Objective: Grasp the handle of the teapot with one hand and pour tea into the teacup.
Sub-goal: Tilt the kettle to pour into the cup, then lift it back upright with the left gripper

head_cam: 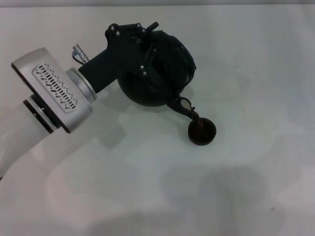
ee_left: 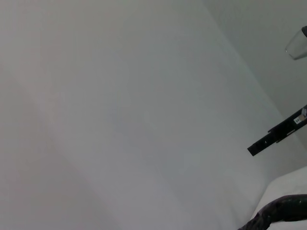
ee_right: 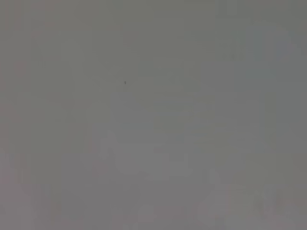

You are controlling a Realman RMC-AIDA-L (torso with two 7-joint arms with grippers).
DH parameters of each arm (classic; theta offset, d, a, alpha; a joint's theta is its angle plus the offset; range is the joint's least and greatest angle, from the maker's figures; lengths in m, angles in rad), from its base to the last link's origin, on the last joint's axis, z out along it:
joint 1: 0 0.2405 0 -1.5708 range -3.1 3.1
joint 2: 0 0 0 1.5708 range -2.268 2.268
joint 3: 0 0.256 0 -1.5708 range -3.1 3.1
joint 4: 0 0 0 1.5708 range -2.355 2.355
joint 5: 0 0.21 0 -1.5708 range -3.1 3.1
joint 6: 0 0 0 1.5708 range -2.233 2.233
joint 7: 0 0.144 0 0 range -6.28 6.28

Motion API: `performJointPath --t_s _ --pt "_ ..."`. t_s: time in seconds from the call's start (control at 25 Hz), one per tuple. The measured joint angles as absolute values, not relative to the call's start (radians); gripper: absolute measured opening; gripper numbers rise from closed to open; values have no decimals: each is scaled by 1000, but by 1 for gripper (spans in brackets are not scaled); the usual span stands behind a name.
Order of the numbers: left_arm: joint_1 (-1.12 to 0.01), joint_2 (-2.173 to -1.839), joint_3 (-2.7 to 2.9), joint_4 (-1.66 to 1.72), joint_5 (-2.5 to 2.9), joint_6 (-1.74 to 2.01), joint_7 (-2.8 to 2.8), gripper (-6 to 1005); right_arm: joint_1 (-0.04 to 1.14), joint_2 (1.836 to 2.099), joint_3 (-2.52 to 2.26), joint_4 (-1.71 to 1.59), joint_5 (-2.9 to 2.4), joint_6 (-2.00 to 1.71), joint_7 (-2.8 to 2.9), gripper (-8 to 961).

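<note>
In the head view the black teapot [head_cam: 150,86] is tipped over on its side above the white table, its short spout [head_cam: 184,104] pointing down at the small dark teacup [head_cam: 202,132]. The spout tip hangs just over the cup's rim. My left gripper [head_cam: 147,46] reaches in from the left and is shut on the teapot's dark arched handle [head_cam: 179,54], carrying the pot. A curved dark piece of the handle [ee_left: 283,211] shows at the edge of the left wrist view. My right gripper is out of view.
The white table [head_cam: 236,196] spreads around the cup on all sides. My silver left forearm [head_cam: 54,88] crosses the left part of the scene. A black bar [ee_left: 278,134] shows far off in the left wrist view. The right wrist view holds only a plain grey surface.
</note>
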State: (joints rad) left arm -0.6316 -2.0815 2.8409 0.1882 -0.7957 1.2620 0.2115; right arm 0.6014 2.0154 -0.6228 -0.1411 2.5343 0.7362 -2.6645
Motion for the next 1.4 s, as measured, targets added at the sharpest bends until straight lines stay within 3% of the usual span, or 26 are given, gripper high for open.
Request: performJointPath --t_s 1.4 --pt "-638 -2083 2834 215 -796 1226 226 102 601 2013 -623 -146 2534 736 -2664 842"
